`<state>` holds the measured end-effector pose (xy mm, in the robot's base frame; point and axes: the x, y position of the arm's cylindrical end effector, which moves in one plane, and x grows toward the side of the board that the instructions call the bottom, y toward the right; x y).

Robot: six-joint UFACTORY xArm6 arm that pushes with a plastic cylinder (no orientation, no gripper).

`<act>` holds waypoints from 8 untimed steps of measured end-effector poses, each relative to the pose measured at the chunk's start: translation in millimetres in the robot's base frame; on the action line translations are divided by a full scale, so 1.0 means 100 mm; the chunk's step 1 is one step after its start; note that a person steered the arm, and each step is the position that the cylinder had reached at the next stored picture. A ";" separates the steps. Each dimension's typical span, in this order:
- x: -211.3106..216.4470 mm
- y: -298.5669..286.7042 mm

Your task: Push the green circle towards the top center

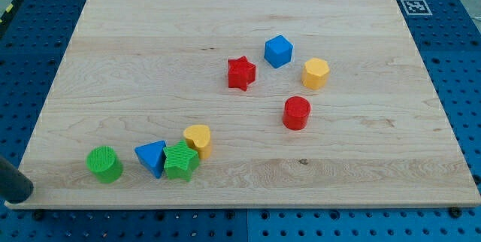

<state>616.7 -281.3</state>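
Observation:
The green circle (104,164) sits near the board's bottom left corner. My tip (18,195) is at the view's far left bottom edge, on the board's corner, to the left of and slightly below the green circle, about a hand's width apart from it. Only the rod's lower end shows. To the circle's right stand a blue triangle (152,157), a green star (180,161) and a yellow heart (198,139), packed close together.
In the middle right stand a red star (241,73), a blue cube (278,50), a yellow hexagon (316,73) and a red cylinder (296,112). A marker tag (415,6) is at the wooden board's (225,16) top right corner.

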 end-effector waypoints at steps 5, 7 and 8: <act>-0.13 0.91; -0.45 0.91; -0.65 0.91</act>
<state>551.8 -190.5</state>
